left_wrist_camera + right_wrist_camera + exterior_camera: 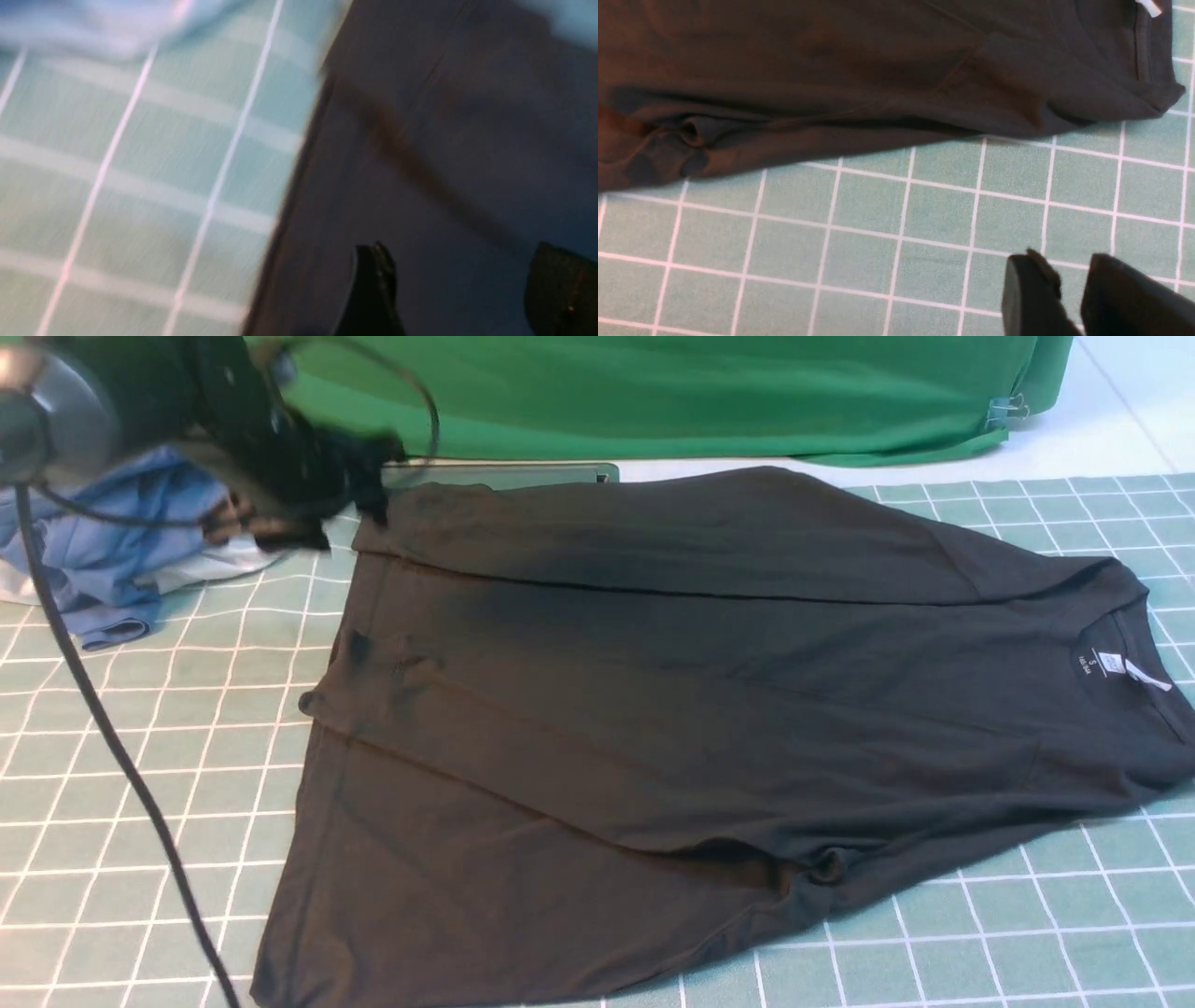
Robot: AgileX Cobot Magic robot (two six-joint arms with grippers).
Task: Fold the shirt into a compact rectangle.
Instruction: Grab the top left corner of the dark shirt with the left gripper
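Observation:
The black shirt [709, 691] lies spread on the green grid mat [140, 756], both long sides folded inward, its collar and white neck label [1111, 665] at the right. My left gripper [369, 499], blurred, hovers at the shirt's far left corner. In the left wrist view its fingers stand wide open [460, 261] over the dark cloth [444, 140], holding nothing. My right gripper is outside the front view. In its wrist view it [1064, 261] hangs over bare mat beside the shirt's near edge [831, 60], its fingers slightly apart and empty.
A heap of blue and white garments [112, 551] lies at the far left beside the left arm. A green cloth backdrop [700, 392] runs along the back, with a grey flat panel [504, 476] under it. A black cable [103, 728] crosses the mat's left side.

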